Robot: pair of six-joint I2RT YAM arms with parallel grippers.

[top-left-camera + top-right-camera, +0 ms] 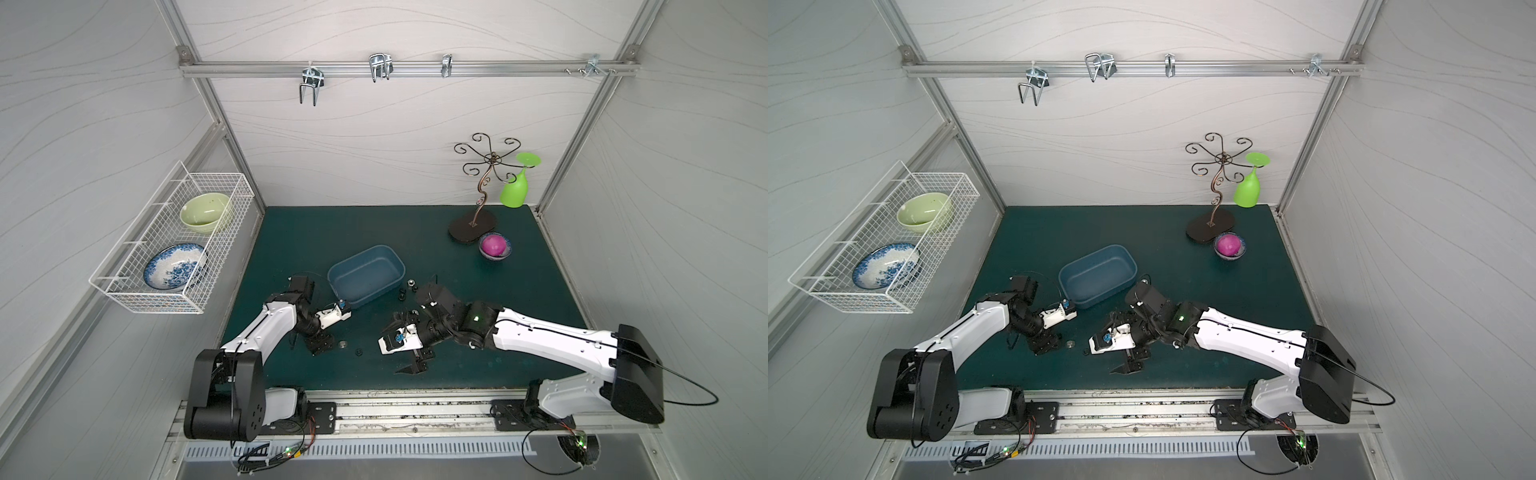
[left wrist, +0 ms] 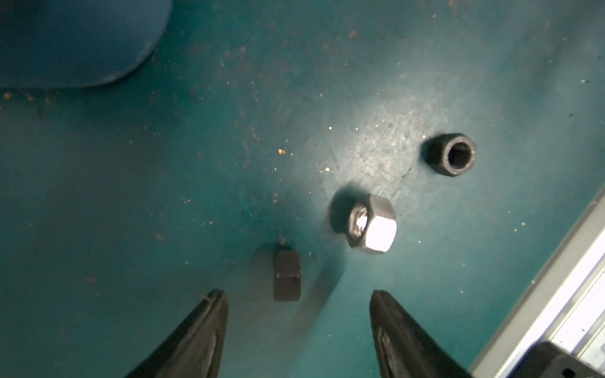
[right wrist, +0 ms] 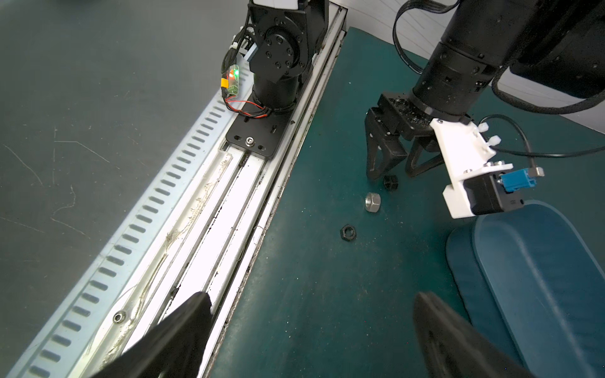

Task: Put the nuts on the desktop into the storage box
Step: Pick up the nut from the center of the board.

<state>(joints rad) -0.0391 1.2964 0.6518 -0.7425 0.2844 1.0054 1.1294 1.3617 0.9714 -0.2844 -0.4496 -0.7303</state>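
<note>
The blue-grey storage box [image 1: 365,276] [image 1: 1098,276] lies mid-desktop [image 1: 332,232]. My left gripper [image 1: 320,343] [image 2: 298,294] [image 3: 389,170] points down in front of the box, its jaws apart. A black nut [image 2: 287,276] [image 3: 390,181] stands on edge between and just ahead of its fingertips. Beside it lie a silver nut [image 2: 371,224] [image 3: 372,202] [image 1: 343,344] [image 1: 1070,344] and another black nut [image 2: 453,153] [image 3: 348,232] [image 1: 359,352]. More nuts [image 1: 411,283] lie by the box's right end. My right gripper [image 1: 417,361] [image 3: 311,301] hangs wide open and empty near the front edge.
A wire basket [image 1: 166,249] with two bowls hangs on the left wall. At the back right stand a metal cup stand [image 1: 478,199], a green glass [image 1: 517,191] and a small bowl with a magenta ball [image 1: 494,246]. An aluminium rail [image 1: 395,407] borders the front.
</note>
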